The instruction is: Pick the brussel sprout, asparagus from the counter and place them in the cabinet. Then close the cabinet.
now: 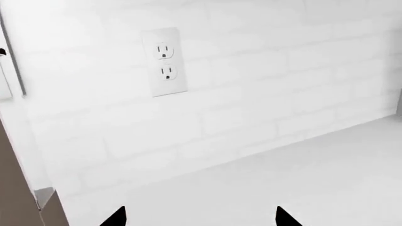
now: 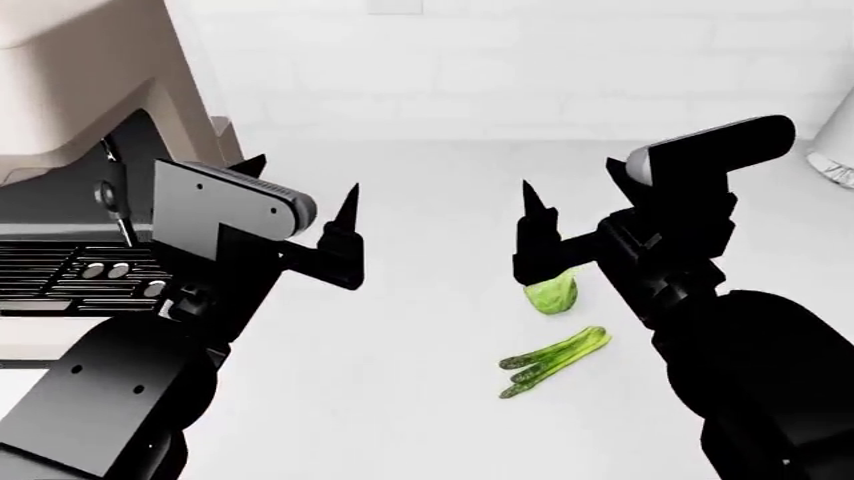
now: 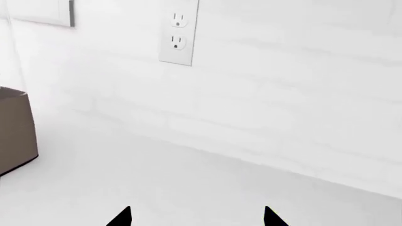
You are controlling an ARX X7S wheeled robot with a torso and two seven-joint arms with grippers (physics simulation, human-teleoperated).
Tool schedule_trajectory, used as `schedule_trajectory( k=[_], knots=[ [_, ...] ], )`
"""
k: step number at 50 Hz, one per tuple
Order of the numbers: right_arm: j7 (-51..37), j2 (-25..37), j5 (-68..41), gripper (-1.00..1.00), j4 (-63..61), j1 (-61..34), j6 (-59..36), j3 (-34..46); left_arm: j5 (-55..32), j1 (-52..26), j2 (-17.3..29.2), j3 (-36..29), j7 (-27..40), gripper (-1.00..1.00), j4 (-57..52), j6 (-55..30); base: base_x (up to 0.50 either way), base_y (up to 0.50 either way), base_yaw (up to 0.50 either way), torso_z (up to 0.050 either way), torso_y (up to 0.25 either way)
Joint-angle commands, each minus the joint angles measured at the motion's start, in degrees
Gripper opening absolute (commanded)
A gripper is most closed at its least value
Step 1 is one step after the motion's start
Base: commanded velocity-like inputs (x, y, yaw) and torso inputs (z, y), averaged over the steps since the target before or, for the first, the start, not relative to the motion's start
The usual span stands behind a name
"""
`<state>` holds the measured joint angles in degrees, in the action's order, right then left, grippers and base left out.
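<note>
The brussel sprout [image 2: 553, 294], a pale-green leafy ball, lies on the white counter [image 2: 400, 400], partly behind my right arm. The asparagus [image 2: 555, 358], a small bunch of green spears, lies just in front of it. My right gripper [image 2: 571, 186] is open and empty, held above and just behind the sprout. My left gripper [image 2: 307, 178] is open and empty, well to the left of both vegetables. Both wrist views show only bare counter and wall between the spread fingertips of the left gripper [image 1: 201, 216] and the right gripper [image 3: 196, 216]. The cabinet is mostly out of view.
A beige coffee machine [image 2: 80, 100] with a dark drip grille [image 2: 67, 268] stands at the left. A white tiled wall with an outlet [image 1: 164, 61] runs along the counter's back; the outlet also shows in the right wrist view [image 3: 178, 35]. A pale object [image 2: 835, 160] sits at the far right edge.
</note>
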<state>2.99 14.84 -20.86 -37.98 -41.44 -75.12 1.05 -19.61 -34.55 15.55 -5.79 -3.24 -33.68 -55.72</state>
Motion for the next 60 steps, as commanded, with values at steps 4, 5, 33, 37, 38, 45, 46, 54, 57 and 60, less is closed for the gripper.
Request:
schedule_trajectory(
  k=[4,5,33,37,38,45,46,54,57,60],
  knots=[
    [2.3,2.6,-1.9,1.0,6.6,-2.8,-4.8,-2.0,-0.1,0.4,0.3,-0.7,0.1,1.0,0.6,0.6,0.0,0.0,0.0,0.0,0.0],
    [2.6,2.7,-1.8,1.0,7.7,-3.2,-4.6,-1.6,-0.1,0.5,0.3,-0.8,0.1,1.0,0.8,0.7,0.0,0.0,0.0,0.0,0.0],
    [4.5,9.1,0.6,1.0,23.1,-17.0,-3.6,3.1,-42.0,-15.7,-10.5,1.1,10.2,1.0,15.5,-34.1,0.0,0.0,0.0,0.0,0.0],
    [4.7,10.2,0.4,1.0,22.2,-17.1,-4.3,2.9,-54.7,-17.3,-11.0,1.3,19.3,1.0,22.3,-33.9,0.0,0.0,0.0,0.0,0.0],
    [4.7,10.3,0.4,1.0,22.1,-17.1,-4.4,3.0,-56.8,-17.5,-11.4,1.4,20.9,1.0,23.5,-33.7,0.0,0.0,0.0,0.0,0.0],
    [4.6,10.8,0.3,1.0,21.6,-16.9,-4.4,3.2,-70.6,-18.3,-13.2,1.1,32.7,1.0,29.3,-32.6,0.0,0.0,0.0,0.0,0.0],
    [4.6,10.9,0.2,1.0,21.5,-16.9,-4.5,3.2,-71.6,-18.3,-13.2,0.6,33.5,1.0,29.4,-32.4,0.0,0.0,0.0,0.0,0.0],
    [4.4,10.8,0.1,1.0,21.5,-17.3,-4.7,3.8,-70.8,-17.5,-12.2,-5.4,31.1,1.0,26.7,-31.2,0.0,0.0,0.0,0.0,0.0],
    [4.3,10.6,0.1,1.0,21.5,-17.6,-4.9,4.0,-68.4,-17.2,-11.5,-7.6,28.9,1.0,25.8,-30.4,0.0,0.0,0.0,0.0,0.0],
    [4.3,10.8,-0.2,1.0,20.8,-17.5,-5.4,3.7,-65.6,-16.4,-10.9,-9.9,26.6,1.0,24.7,-29.4,0.0,0.0,0.0,0.0,0.0]
  ],
)
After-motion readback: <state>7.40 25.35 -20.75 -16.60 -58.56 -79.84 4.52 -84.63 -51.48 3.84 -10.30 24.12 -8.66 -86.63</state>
